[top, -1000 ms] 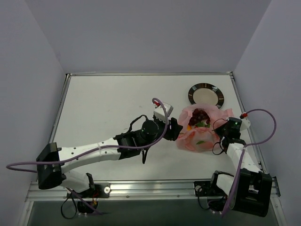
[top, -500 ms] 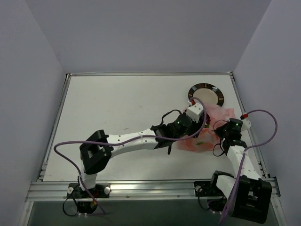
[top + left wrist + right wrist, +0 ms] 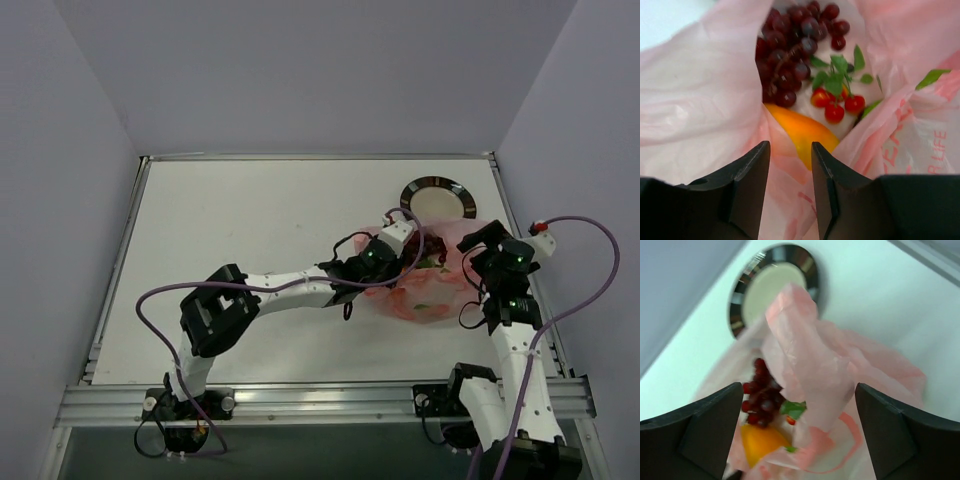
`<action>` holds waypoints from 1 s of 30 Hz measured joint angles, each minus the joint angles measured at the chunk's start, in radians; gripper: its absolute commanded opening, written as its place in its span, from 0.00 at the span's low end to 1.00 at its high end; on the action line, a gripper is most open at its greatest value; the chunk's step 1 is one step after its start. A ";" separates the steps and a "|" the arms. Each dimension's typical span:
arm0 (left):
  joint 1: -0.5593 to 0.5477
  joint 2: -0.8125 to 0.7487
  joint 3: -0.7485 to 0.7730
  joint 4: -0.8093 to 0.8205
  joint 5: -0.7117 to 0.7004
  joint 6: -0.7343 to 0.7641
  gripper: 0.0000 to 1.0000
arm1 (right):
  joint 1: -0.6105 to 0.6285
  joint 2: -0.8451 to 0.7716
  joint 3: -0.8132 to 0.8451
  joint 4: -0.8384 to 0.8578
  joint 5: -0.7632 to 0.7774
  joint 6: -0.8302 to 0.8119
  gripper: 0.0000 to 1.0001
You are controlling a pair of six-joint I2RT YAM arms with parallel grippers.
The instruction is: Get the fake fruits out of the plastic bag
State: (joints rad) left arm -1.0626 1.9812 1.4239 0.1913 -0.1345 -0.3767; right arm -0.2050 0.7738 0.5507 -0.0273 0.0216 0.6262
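Plastic bag lies on bench, touching black plate, mouth open. Left gripper at bag mouth; jaws narrowly apart, clamping nothing. Inside bag: yellow-orange piece partly under pink film, grape bunch, small red fruits with green leaves. Green sliver beside them, identity unclear. Right gripper over bag's right side; jaws wide apart, raised bag fold between, contact unclear.

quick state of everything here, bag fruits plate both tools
plastic bag: mouth open, not emptied
grape bunch: inside the bag
yellow-orange piece: inside the bag
small red fruits: inside the bag
plate: empty, beyond the bag
left tool: slightly open, at the bag mouth
right tool: wide open, gripping nothing
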 measured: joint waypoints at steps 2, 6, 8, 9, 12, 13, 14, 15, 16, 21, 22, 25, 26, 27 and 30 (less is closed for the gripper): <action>-0.019 -0.006 -0.040 0.011 0.006 -0.006 0.36 | 0.074 -0.010 0.066 -0.004 0.051 -0.012 0.93; -0.052 -0.006 -0.087 0.033 0.007 -0.017 0.36 | 0.213 -0.011 0.149 -0.026 0.106 -0.045 0.64; -0.066 -0.006 -0.102 0.050 0.007 -0.025 0.35 | 0.261 0.010 0.194 -0.035 0.106 -0.070 0.51; -0.070 -0.006 -0.108 0.059 0.007 -0.029 0.35 | 0.280 0.032 0.214 -0.036 0.101 -0.080 0.46; -0.082 -0.009 -0.120 0.079 0.009 -0.039 0.34 | 0.347 0.100 0.251 -0.026 0.091 -0.105 0.30; -0.082 -0.012 -0.126 0.086 0.009 -0.042 0.34 | 0.371 0.123 0.249 -0.024 0.091 -0.110 0.27; -0.082 -0.016 -0.131 0.090 0.009 -0.045 0.34 | 0.397 0.145 0.242 -0.025 0.098 -0.112 0.24; -0.082 -0.021 -0.139 0.100 0.009 -0.047 0.34 | 0.422 0.159 0.230 -0.032 0.108 -0.114 0.18; -0.083 -0.026 -0.146 0.107 0.009 -0.048 0.33 | 0.442 0.163 0.215 -0.040 0.121 -0.117 0.16; -0.084 -0.061 -0.213 0.169 0.002 -0.053 0.31 | 0.482 0.142 0.156 -0.055 0.179 -0.119 0.10; -0.084 -0.072 -0.233 0.179 0.000 -0.055 0.31 | 0.482 0.153 0.142 -0.048 0.187 -0.114 0.09; -0.084 -0.093 -0.277 0.200 -0.007 -0.055 0.31 | 0.481 0.208 0.080 -0.017 0.203 -0.082 0.09; -0.084 -0.096 -0.287 0.210 -0.012 -0.057 0.31 | 0.481 0.229 0.049 -0.013 0.209 -0.063 0.10; -0.084 -0.100 -0.294 0.217 -0.016 -0.058 0.31 | 0.481 0.241 0.016 -0.014 0.216 -0.046 0.11; -0.084 -0.114 -0.327 0.246 -0.029 -0.071 0.32 | 0.479 0.214 -0.086 -0.027 0.246 0.014 0.13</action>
State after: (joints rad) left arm -1.1465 1.8671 1.0966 0.4374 -0.1631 -0.4477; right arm 0.2737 0.9874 0.4644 -0.0547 0.2672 0.6403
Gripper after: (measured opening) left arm 0.313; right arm 0.114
